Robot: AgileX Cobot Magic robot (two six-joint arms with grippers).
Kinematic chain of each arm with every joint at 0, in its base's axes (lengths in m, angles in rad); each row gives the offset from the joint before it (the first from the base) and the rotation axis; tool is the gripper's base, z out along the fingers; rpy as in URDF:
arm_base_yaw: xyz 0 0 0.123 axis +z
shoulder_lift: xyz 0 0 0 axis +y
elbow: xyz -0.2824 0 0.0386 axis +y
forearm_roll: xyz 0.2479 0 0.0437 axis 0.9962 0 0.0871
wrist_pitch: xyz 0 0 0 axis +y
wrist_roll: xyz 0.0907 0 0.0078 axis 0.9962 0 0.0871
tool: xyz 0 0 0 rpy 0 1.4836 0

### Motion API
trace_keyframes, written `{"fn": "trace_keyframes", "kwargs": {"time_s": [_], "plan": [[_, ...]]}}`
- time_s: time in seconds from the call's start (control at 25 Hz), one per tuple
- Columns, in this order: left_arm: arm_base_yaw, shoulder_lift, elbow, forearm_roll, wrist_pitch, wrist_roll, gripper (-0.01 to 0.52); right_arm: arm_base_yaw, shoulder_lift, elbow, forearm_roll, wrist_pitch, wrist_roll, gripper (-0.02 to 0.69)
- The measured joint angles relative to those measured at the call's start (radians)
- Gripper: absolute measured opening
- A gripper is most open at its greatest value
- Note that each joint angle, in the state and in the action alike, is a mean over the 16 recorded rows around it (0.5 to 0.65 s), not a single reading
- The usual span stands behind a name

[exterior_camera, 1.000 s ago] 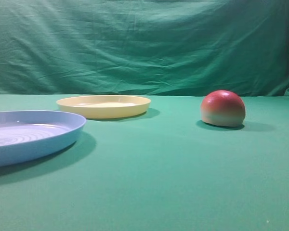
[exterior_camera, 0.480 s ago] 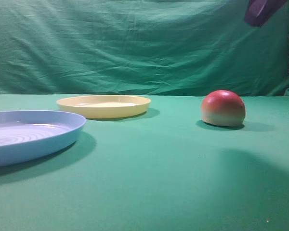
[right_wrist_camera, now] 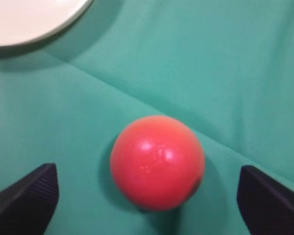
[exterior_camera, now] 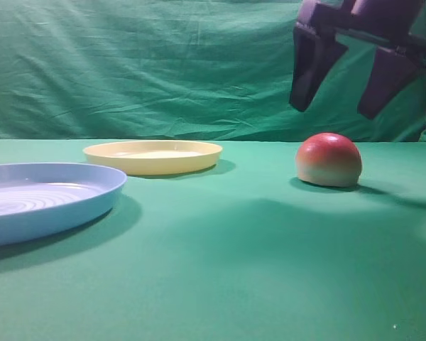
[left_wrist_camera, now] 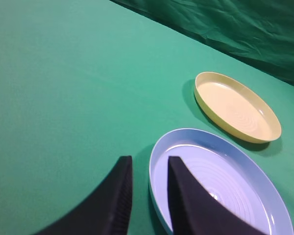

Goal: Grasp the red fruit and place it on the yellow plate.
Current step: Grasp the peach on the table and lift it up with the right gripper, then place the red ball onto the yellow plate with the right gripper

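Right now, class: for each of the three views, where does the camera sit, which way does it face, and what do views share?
Exterior high: low at table level, facing the green backdrop; right gripper above the dome-shaped red fruit.
Left wrist: on the left arm, looking down past its dark fingers at the round pale yellow plate and light blue plate.
Right wrist: looking straight down between open fingers at the fruit.
Shared: fruit, yellow plate.

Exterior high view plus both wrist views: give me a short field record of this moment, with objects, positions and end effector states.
fruit: red fruit on the green cloth, flat base down, untouched
yellow plate: empty, left of the fruit, apart from it
blue plate: empty, near left
right end effector: open, above the fruit, not touching
left end effector: over the blue plate's edge, narrow gap, holding nothing
task: fruit not yet grasped
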Motion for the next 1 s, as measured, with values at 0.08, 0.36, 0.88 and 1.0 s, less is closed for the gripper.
{"fn": "trace_keyframes", "kwargs": {"time_s": [0.08,0.36,0.88,1.0], "plan": [[0.000,0.000,0.000,0.000,0.000,0.000,0.157,0.004,0.022,-0.004,0.000,-0.015,-0.012,0.563],[0.000,0.000,0.000,0.000,0.000,0.000,0.157,0.029,0.060,-0.077,0.002,-0.008,-0.046,0.410],[0.000,0.000,0.000,0.000,0.000,0.000,0.157,0.193,0.163,-0.449,0.020,-0.033,-0.054,0.280],[0.000,0.000,0.000,0.000,0.000,0.000,0.157,0.231,0.222,-0.515,0.028,-0.064,-0.054,0.281]]}}
